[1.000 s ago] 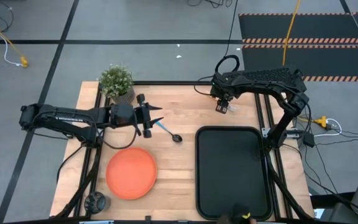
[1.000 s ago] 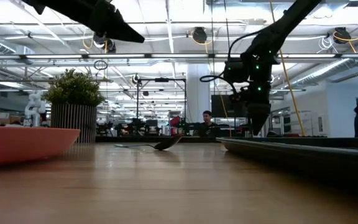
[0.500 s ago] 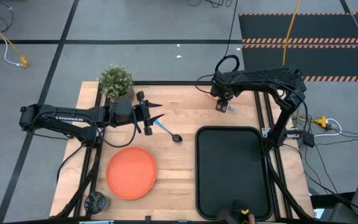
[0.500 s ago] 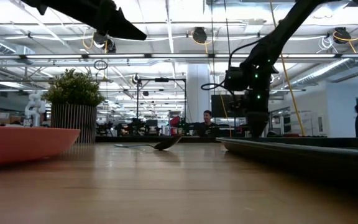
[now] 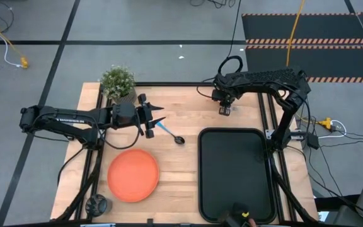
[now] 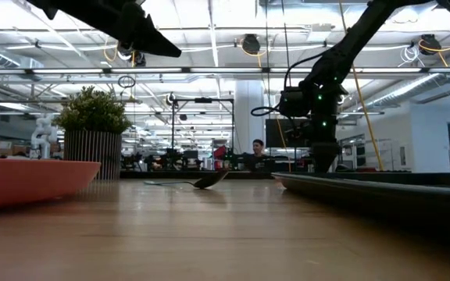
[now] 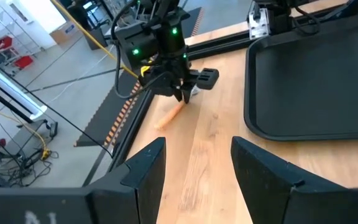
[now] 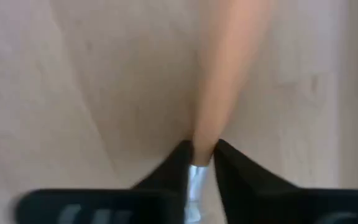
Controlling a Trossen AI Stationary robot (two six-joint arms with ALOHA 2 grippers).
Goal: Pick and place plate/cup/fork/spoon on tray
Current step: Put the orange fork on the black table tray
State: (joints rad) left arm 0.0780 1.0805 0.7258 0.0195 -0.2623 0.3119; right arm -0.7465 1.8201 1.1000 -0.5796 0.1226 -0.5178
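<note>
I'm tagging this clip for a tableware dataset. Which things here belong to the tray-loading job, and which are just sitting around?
Belongs to the job:
tray, bare
plate
spoon
fork, right gripper fingers closed around it
cup, at the table's front left corner

Just lying about:
potted plant, back left of the table

My two dark arms, seen from above

Both arms are matte black; the left arm (image 5: pixel 74 118) carries small white lettering along its long link (too small for me to read). The right arm (image 5: pixel 263 79) has a ribbed upper link and a black cable looped at its 10 o'clock end. Green lights glow on the right wrist (image 7: pixel 157 40); my left gripper's fingers (image 7: pixel 146 171) are broad black wedges.
</note>
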